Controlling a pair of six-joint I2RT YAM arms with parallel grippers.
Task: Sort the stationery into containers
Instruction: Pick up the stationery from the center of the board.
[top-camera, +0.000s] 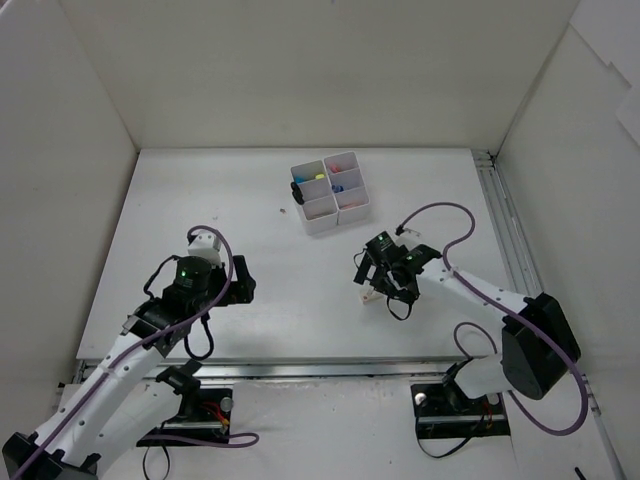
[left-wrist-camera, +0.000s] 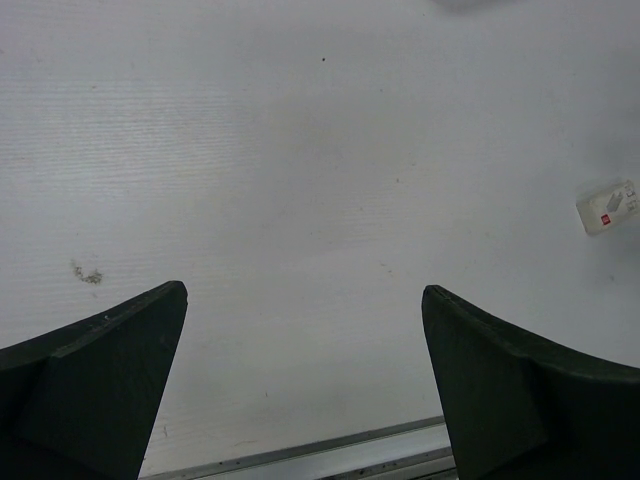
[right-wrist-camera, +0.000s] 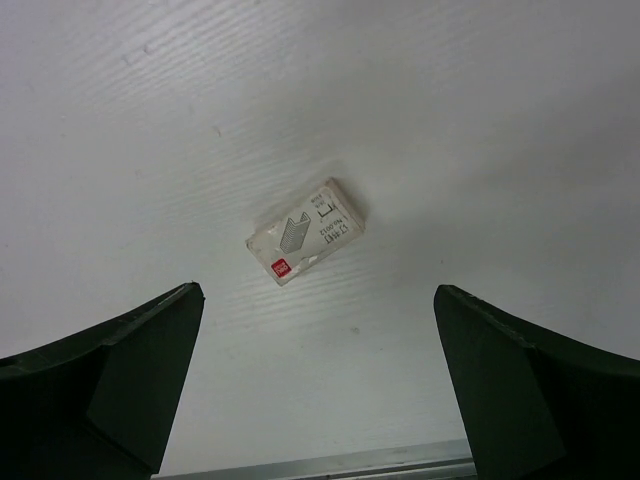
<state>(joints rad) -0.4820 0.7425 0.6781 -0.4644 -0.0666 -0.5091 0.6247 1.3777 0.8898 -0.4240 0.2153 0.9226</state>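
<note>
A small white staple box (right-wrist-camera: 303, 231) with a red label lies flat on the table, just ahead of my right gripper (right-wrist-camera: 315, 292). That gripper is open, its jaws wide apart and touching nothing. From above, the box (top-camera: 367, 296) peeks out beneath the right gripper (top-camera: 372, 276). The white containers (top-camera: 352, 211), a grid of square compartments, stand at the back centre with yellow and blue items (top-camera: 322, 179) inside. My left gripper (left-wrist-camera: 304, 288) hovers open over bare table, with the box (left-wrist-camera: 609, 206) far off to its right. In the top view the left gripper (top-camera: 242, 281) sits at the left.
A black item (top-camera: 297, 189) rests against the organiser's left wall. A metal rail (right-wrist-camera: 330, 464) runs along the table's near edge, close under both grippers. White walls enclose the table, and a rail (top-camera: 503, 230) lines the right side.
</note>
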